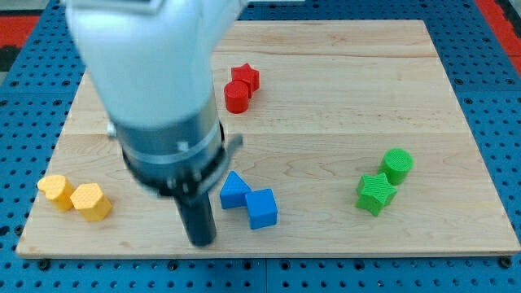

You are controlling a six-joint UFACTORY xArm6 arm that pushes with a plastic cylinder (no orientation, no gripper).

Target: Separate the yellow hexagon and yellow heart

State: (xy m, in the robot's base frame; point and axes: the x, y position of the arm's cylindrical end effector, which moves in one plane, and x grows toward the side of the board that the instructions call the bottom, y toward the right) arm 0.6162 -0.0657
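Note:
The yellow heart (55,191) and the yellow hexagon (90,201) lie side by side and touching near the board's lower left corner, the heart at the view's left. My tip (201,242) is down near the board's bottom edge, well to the right of the hexagon and just left of the blue blocks. The arm's grey body hides the board above the tip.
A blue triangle (234,190) and a blue cube (261,208) sit just right of the tip. A red star (245,77) and a red cylinder (237,96) lie at the upper middle. A green cylinder (397,165) and a green star (376,193) lie at the right.

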